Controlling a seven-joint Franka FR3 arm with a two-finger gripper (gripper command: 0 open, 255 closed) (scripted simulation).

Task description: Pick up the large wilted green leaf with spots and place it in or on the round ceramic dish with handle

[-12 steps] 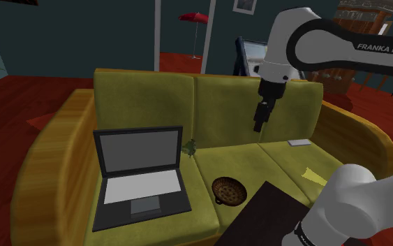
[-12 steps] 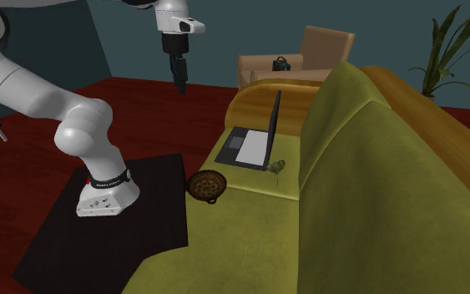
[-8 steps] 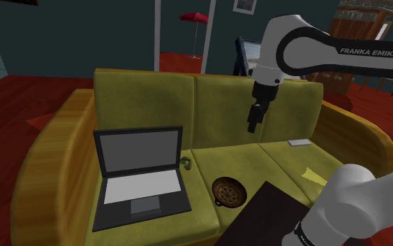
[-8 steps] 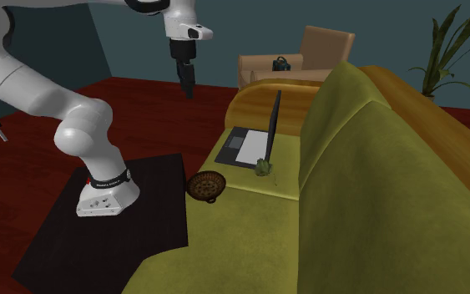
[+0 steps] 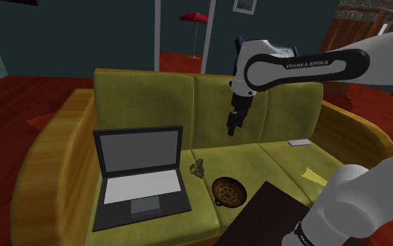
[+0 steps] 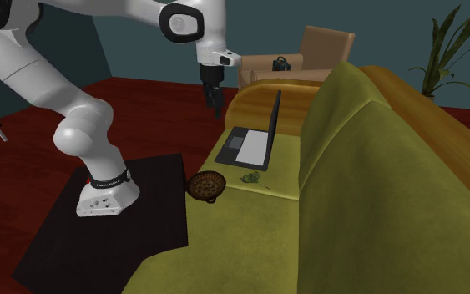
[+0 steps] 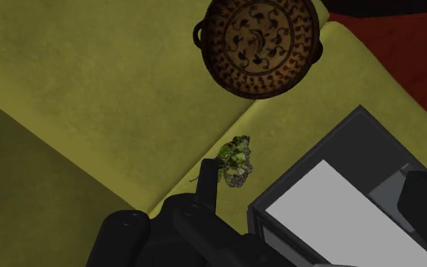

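Observation:
The spotted green leaf [image 5: 197, 168] lies crumpled on the yellow sofa seat, by the seam between two cushions, beside the open laptop [image 5: 140, 175]. The round brown patterned dish with handle [image 5: 228, 190] sits on the seat nearer the front edge, a short way from the leaf. My gripper [image 5: 232, 126] hangs in the air above the seat, well above leaf and dish, holding nothing. In the wrist view its fingers stand apart, open, with the gripper [image 7: 315, 171] over the laptop's corner [image 7: 333, 205], the leaf [image 7: 237, 161] beside one finger [image 7: 208, 178], and the dish [image 7: 261, 42] farther off. From the second exterior view, the leaf [image 6: 250, 177] lies between dish [image 6: 207, 185] and laptop [image 6: 250, 142], and the gripper [image 6: 216, 98] hangs above them.
The sofa backrest [image 5: 188, 105] rises behind the seat. A small white flat object [image 5: 299, 142] and a yellow scrap [image 5: 315, 176] lie on the right cushion. The black stand top [image 5: 264, 216] abuts the sofa front. An armchair [image 6: 308, 50] stands beyond the sofa arm.
The arm has swung toward the shoulder view's left and come a little lower. The leaf has moved from beside the laptop's screen toward the front of the seat, ending closer to the dish.

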